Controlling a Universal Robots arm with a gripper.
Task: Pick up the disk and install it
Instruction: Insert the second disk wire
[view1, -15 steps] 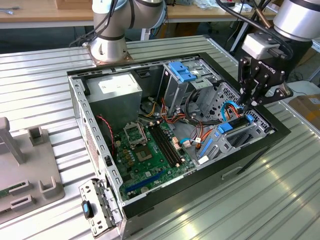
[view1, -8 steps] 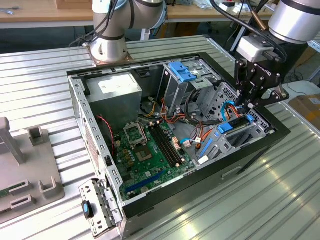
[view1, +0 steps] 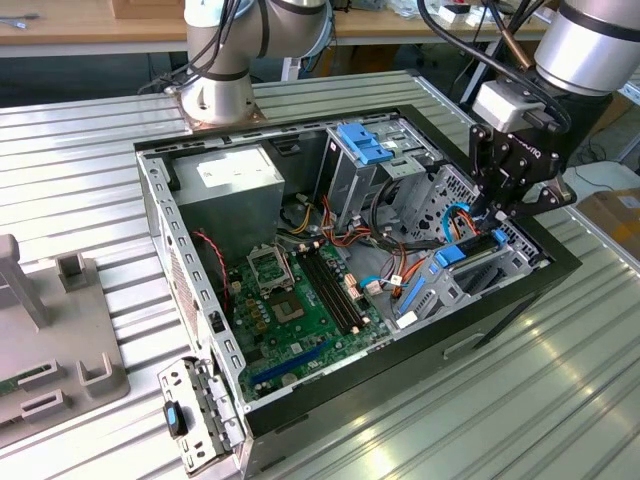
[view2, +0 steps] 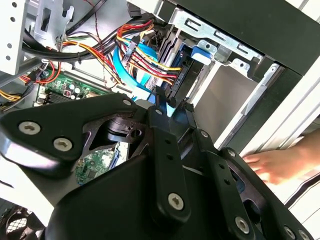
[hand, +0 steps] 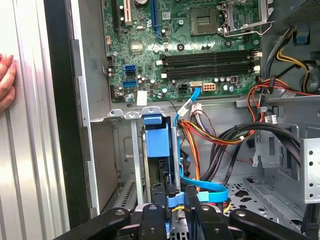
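The disk (hand: 156, 142) stands on edge in the metal drive cage (hand: 125, 150) at the case's front corner, its blue carrier end facing out. In the exterior view the disk (view1: 450, 252) sits low at the case's right side. My gripper (view1: 487, 212) hangs just above it. In the first wrist view my gripper (hand: 180, 195) is open by a narrow gap beside the disk's upper edge. A light blue flat cable (hand: 200, 187) shows between the fingers. The second wrist view puts the gripper (view2: 172, 102) right before the disk (view2: 184, 75).
The open computer case (view1: 200, 330) lies on a ribbed metal table. Coloured cable bundles (hand: 215, 135) crowd the space beside the cage. A blue bracket (view1: 362, 143) tops the tall bay. A person's hand (hand: 5, 82) rests on the table outside the case wall. A grey fixture (view1: 50, 340) stands at the exterior view's left.
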